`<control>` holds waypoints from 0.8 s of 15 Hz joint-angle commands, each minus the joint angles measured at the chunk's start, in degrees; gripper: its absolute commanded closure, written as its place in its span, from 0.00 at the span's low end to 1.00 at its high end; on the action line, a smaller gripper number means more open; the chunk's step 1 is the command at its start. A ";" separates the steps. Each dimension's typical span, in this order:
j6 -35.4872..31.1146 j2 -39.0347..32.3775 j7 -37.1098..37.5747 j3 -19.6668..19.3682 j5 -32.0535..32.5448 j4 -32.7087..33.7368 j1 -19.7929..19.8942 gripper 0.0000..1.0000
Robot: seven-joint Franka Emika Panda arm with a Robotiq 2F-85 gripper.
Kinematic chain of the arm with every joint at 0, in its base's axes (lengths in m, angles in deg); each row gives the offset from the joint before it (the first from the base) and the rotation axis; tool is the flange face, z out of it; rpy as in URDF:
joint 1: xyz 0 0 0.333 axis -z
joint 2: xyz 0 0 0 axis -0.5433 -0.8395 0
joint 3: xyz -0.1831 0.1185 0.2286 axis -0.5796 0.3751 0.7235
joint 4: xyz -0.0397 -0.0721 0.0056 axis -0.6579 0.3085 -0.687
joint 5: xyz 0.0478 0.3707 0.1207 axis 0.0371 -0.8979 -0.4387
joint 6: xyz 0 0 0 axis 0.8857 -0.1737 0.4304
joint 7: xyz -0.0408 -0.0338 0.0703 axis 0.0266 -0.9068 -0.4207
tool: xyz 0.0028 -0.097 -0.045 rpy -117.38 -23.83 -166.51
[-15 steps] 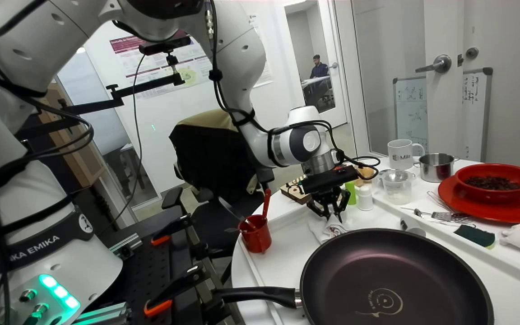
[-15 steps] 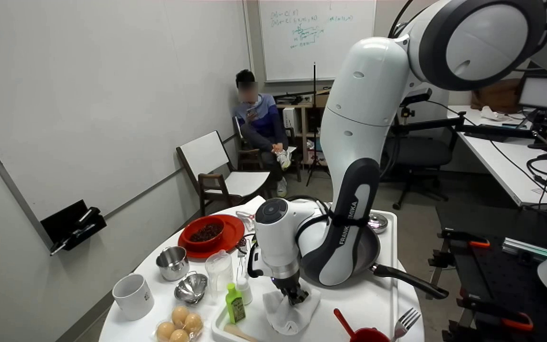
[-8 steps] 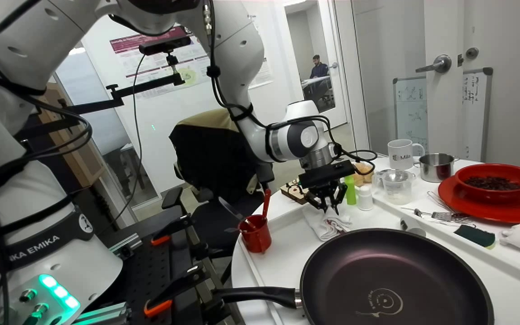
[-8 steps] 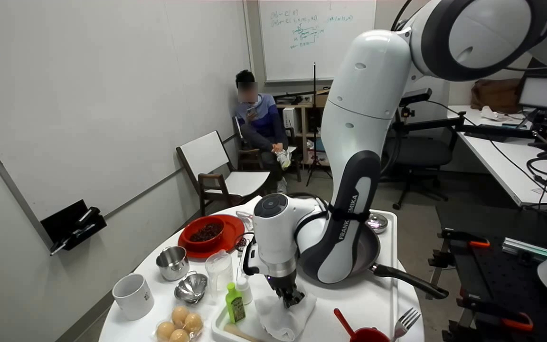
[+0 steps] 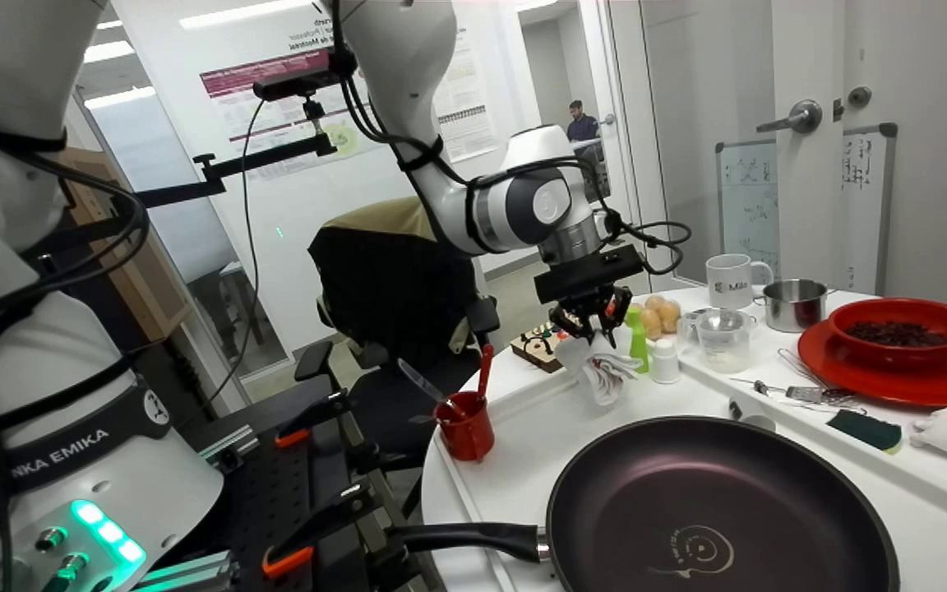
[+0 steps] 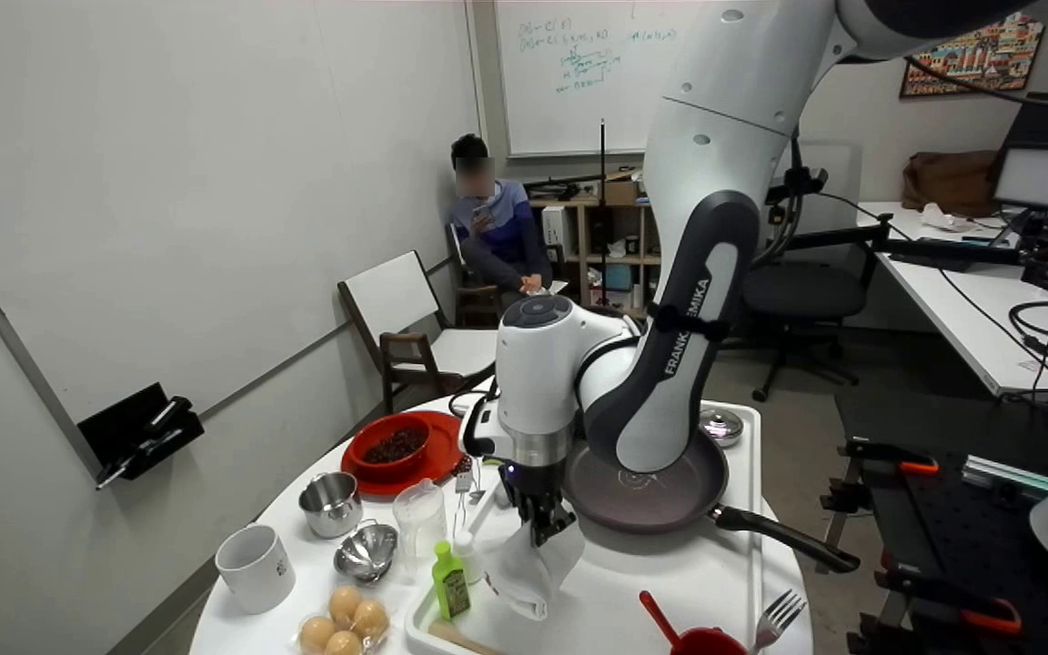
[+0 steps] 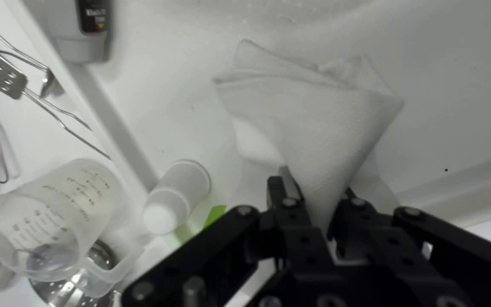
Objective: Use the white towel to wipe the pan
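Where the white towel point(image 7: 313, 119) narrows to a pinch, my gripper point(image 7: 319, 192) has both fingers point(image 7: 292, 215) clamped on it, one to each side. The towel hangs from them in loose folds over the white tray point(image 6: 619, 600), near the frying pan point(image 5: 720, 493) yet apart from it; whether its lowest fold brushes the tray I honestly can't tell from these angles. I see the pan sitting on the tray with its inside facing up and its black handle point(image 5: 473, 537) reaching out past the tray's edge. Close by the towel, in both exterior views, the green bottle point(image 6: 449, 582) and the white shaker point(image 5: 665, 362) stand upright. The red cup point(image 5: 467, 436), with a red handle point(image 5: 485, 370) poking out of it, stands well apart from the towel, near the tray's rim. Past the tray, on the white table point(image 6: 237, 637), I can make out a clear measuring jug point(image 7: 92, 187), a perforated metal turner point(image 7: 0, 72), brown eggs point(image 6: 369, 619), a white mug point(image 6: 258, 582), a steel pot point(image 6: 335, 520) and a red bowl point(image 6: 387, 470) on a red plate point(image 6: 448, 446).
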 commanded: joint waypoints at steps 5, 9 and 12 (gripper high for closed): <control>-6.85 11.28 4.30 -1.49 -1.55 -11.69 3.67 0.92; -6.76 12.01 10.21 -6.31 -1.67 -12.39 2.80 0.92; -6.97 10.69 15.44 -12.09 -1.00 -11.55 0.05 0.92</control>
